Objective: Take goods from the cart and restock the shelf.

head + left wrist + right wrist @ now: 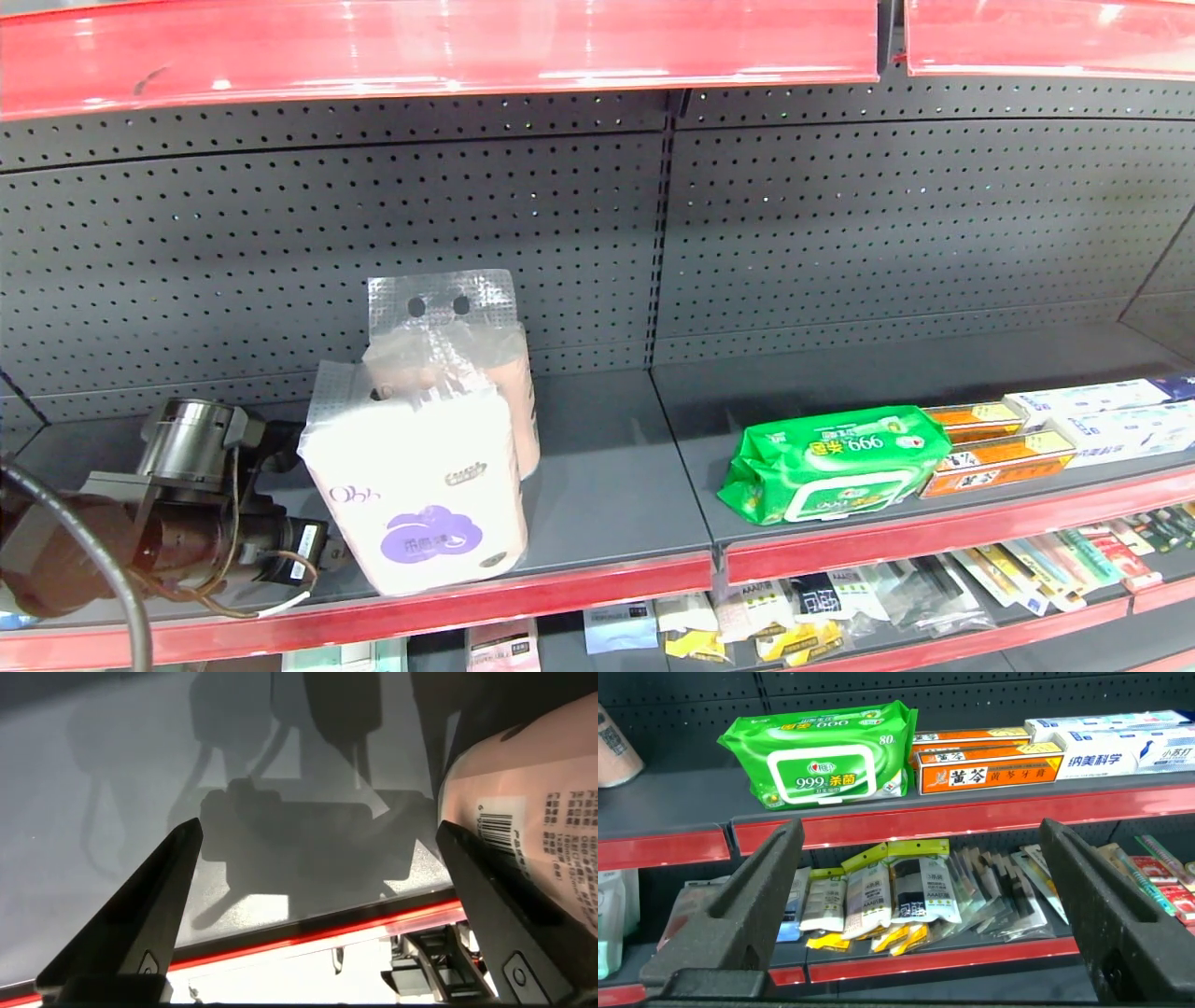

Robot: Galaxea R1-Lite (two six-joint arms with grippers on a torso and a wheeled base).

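Grey shelf (597,485): left claw (320,829) spread, low beside tissue pack (415,485); right claw (922,826) spread.

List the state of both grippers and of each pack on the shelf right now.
Left gripper: open, empty, over the shelf.
Right gripper: open, empty.
White tissue pack: upright at the shelf front.
Pink pack: upright, behind the white one.
Wipes: lying flat, lid shut.
Orange boxes: lying flat beside the wipes.
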